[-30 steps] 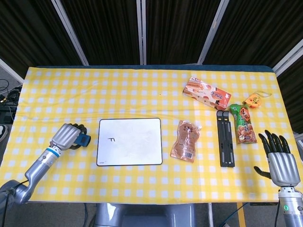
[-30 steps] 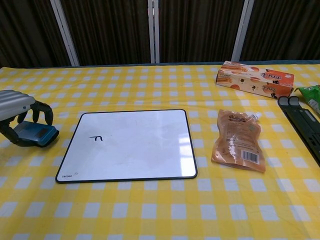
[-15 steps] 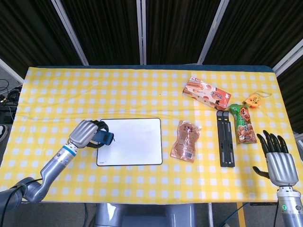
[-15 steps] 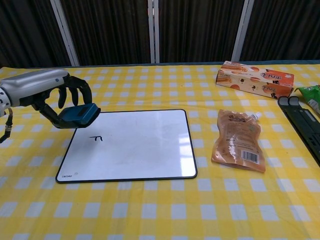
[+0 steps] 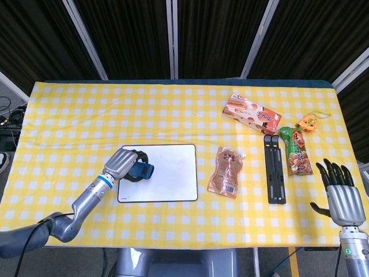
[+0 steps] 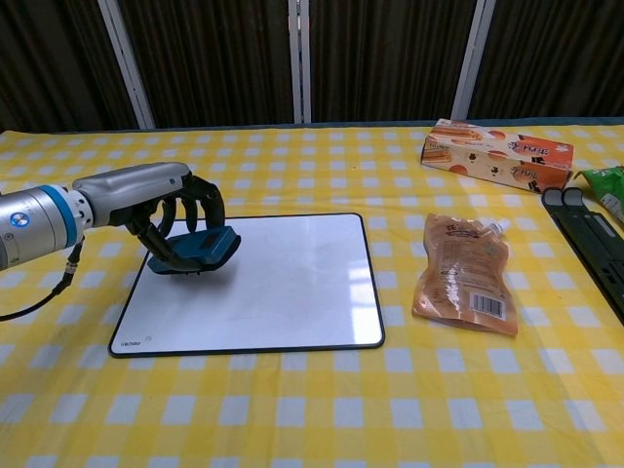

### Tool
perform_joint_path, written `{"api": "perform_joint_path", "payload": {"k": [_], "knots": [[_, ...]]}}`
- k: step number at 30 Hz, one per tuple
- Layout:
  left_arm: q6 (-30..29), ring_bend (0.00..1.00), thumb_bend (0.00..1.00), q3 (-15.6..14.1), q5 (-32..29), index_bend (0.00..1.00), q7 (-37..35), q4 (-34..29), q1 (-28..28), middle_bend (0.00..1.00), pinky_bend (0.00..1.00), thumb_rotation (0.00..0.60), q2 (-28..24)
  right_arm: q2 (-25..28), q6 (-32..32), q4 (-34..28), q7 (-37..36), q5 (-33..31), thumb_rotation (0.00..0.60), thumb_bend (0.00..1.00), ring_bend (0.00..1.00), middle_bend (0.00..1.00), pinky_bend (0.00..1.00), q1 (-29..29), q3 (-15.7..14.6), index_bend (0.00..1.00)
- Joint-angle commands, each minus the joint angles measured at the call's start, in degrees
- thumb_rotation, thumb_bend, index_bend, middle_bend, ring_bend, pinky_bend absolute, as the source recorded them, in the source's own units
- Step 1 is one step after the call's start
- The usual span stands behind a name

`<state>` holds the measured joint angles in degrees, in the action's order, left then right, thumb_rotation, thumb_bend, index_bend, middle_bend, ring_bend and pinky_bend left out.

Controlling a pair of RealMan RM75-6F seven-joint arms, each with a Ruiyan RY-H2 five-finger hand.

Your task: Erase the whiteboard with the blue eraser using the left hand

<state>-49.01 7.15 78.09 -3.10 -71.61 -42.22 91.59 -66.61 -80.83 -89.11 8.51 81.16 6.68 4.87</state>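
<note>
The whiteboard [image 5: 167,173] [image 6: 283,283] lies flat on the checked cloth, left of centre. My left hand [image 5: 124,164] [image 6: 166,210] grips the blue eraser [image 5: 142,171] [image 6: 200,251] and holds it just above the board's left part, where the black mark was; the eraser and hand hide that spot. The rest of the board looks white. My right hand [image 5: 341,193] hovers open at the table's right front edge, fingers spread, holding nothing; the chest view does not show it.
An orange pouch [image 5: 226,172] [image 6: 460,273] lies just right of the board. A black folded stand [image 5: 274,168], a green snack bag [image 5: 296,150], an orange box [image 5: 253,113] [image 6: 497,153] and a small orange item [image 5: 309,122] sit further right.
My left hand lifted the eraser from the cloth left of the board, carried it right and lowered it towards the board over the black mark. The right hand barely shifted.
</note>
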Motion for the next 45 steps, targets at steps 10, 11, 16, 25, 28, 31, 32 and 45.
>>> {"api": "perform_joint_path", "payload": {"k": [10, 11, 16, 25, 28, 31, 32, 45], "knots": [[1.93, 0.48, 0.27, -1.50, 1.98, 0.58, -7.71, 2.00, -1.14, 0.39, 0.53, 0.600, 3.27, -0.45, 0.54, 0.56, 0.66, -0.93, 0.600, 0.00, 0.00, 0.00, 0.00, 0.10, 0.08, 0.00], [1.80, 0.48, 0.27, -1.65, 2.45, 0.58, -8.00, 1.70, -1.25, 0.39, 0.53, 0.600, 3.25, -0.46, 0.56, 0.62, 0.66, -0.99, 0.600, 0.00, 0.00, 0.00, 0.00, 0.10, 0.09, 0.00], [2.76, 0.48, 0.27, -2.10, 2.97, 0.58, -8.97, -0.04, -2.03, 0.39, 0.53, 0.600, 3.71, -0.53, 0.60, 0.81, 0.73, -1.16, 0.600, 0.00, 0.00, 0.00, 0.00, 0.10, 0.12, 0.00], [2.72, 0.48, 0.27, -1.27, 1.68, 0.58, -8.11, 2.33, -2.53, 0.39, 0.53, 0.600, 5.28, -0.40, 0.42, 0.88, 0.49, -1.26, 0.600, 0.00, 0.00, 0.00, 0.00, -0.02, 0.18, 0.00], [3.21, 0.48, 0.27, -0.71, 0.68, 0.59, -8.37, 4.25, -2.73, 0.40, 0.53, 0.600, 5.61, -0.35, 0.40, 0.90, 0.33, -1.32, 0.600, 0.00, 0.00, 0.00, 0.00, -0.04, 0.22, 0.00], [3.62, 0.48, 0.27, -0.36, -0.15, 0.59, -9.01, 6.18, -2.73, 0.40, 0.53, 0.600, 5.98, -0.32, 0.45, 0.95, 0.24, -1.41, 0.600, 0.00, 0.00, 0.00, 0.00, -0.04, 0.26, 0.00], [3.78, 0.48, 0.27, -0.24, -0.41, 0.59, -9.47, 6.80, -2.71, 0.40, 0.53, 0.600, 6.02, -0.33, 0.47, 0.98, 0.23, -1.45, 0.600, 0.00, 0.00, 0.00, 0.00, -0.03, 0.27, 0.00], [3.78, 0.48, 0.27, -0.48, 0.30, 0.60, -15.72, 12.83, -2.14, 0.40, 0.53, 0.600, 6.68, -0.29, 0.47, 0.92, 0.17, -1.65, 0.600, 0.00, 0.00, 0.00, 0.00, 0.00, 0.40, 0.00]]}}
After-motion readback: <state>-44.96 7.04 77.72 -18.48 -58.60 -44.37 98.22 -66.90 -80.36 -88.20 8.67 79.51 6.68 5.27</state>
